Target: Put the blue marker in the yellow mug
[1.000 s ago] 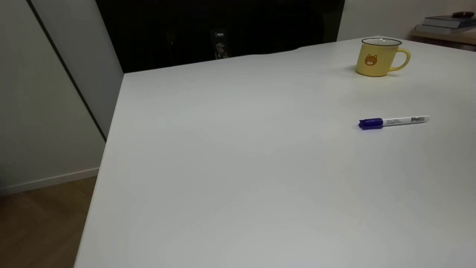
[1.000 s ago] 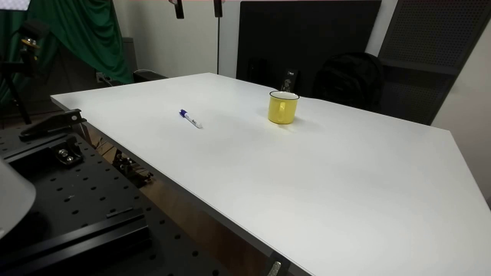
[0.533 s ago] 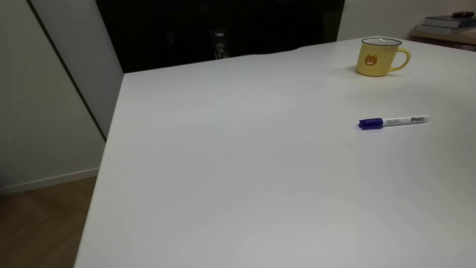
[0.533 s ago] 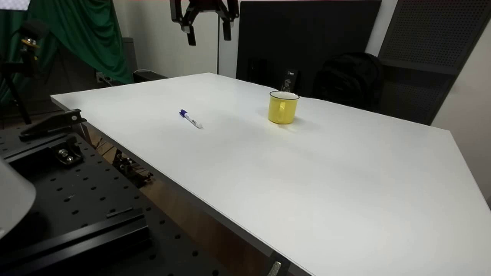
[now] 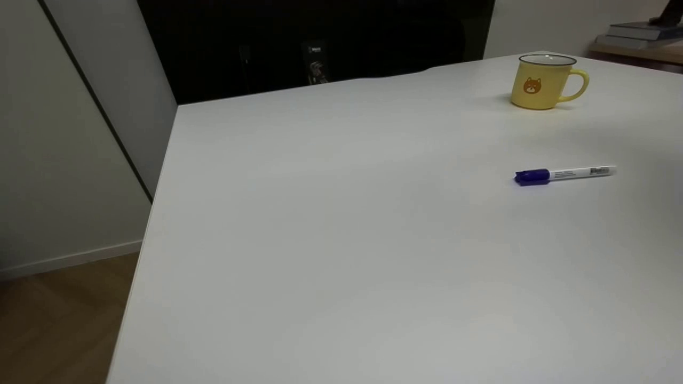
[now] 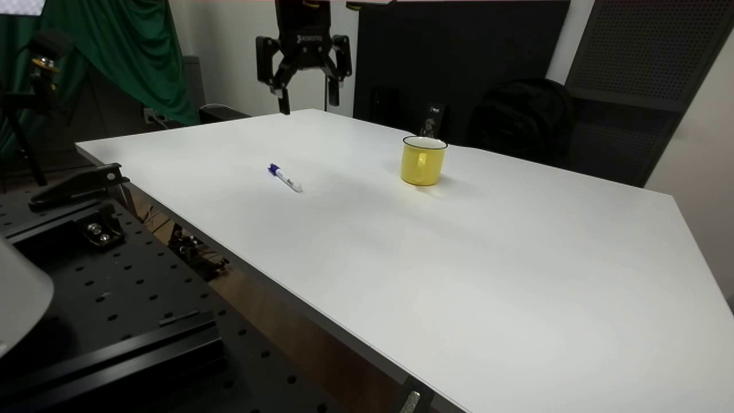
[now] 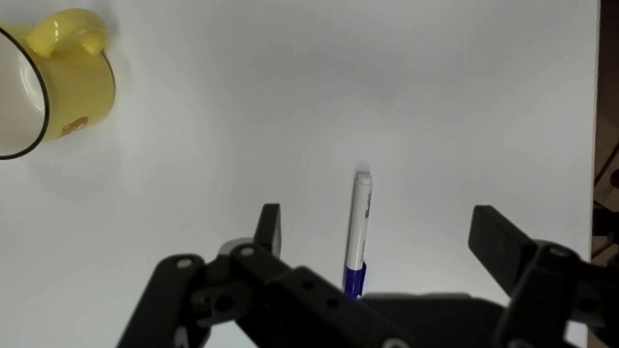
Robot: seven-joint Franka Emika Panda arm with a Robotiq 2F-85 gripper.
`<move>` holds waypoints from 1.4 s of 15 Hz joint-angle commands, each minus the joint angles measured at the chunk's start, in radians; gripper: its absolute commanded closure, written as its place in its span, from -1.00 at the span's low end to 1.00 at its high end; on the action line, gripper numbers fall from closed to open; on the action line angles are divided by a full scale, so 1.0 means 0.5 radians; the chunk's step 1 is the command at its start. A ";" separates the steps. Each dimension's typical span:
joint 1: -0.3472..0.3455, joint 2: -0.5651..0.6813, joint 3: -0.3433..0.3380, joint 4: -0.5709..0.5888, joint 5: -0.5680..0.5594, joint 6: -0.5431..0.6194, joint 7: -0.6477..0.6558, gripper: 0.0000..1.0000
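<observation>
The blue marker lies flat on the white table in both exterior views (image 5: 571, 174) (image 6: 285, 178), its blue cap at one end of a white barrel. In the wrist view the marker (image 7: 360, 222) shows between the open fingers, nearer the left one, its cap end partly hidden by the gripper. The yellow mug stands upright behind the marker in an exterior view (image 5: 539, 88) and to its right in an exterior view (image 6: 421, 165); it also shows at the top left of the wrist view (image 7: 82, 92), partly cut off. My gripper (image 6: 309, 100) (image 7: 377, 220) is open, empty and well above the table.
The white table (image 6: 459, 258) has its edge at the right of the wrist view (image 7: 594, 145). A black perforated base plate (image 6: 132, 298) runs along the table's near side. A dark backpack (image 6: 522, 120) and a black panel (image 6: 459, 51) stand behind the table.
My gripper has come down from the top edge of an exterior view toward the table, staying open. A dark shape has appeared at the top right corner of an exterior view. Marker and mug have not moved.
</observation>
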 commanded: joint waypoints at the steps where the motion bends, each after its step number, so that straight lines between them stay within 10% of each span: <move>1: -0.054 0.206 0.105 0.075 0.213 0.086 -0.188 -1.00; 21: -0.323 0.932 0.385 0.557 -0.040 0.093 -0.139 -1.00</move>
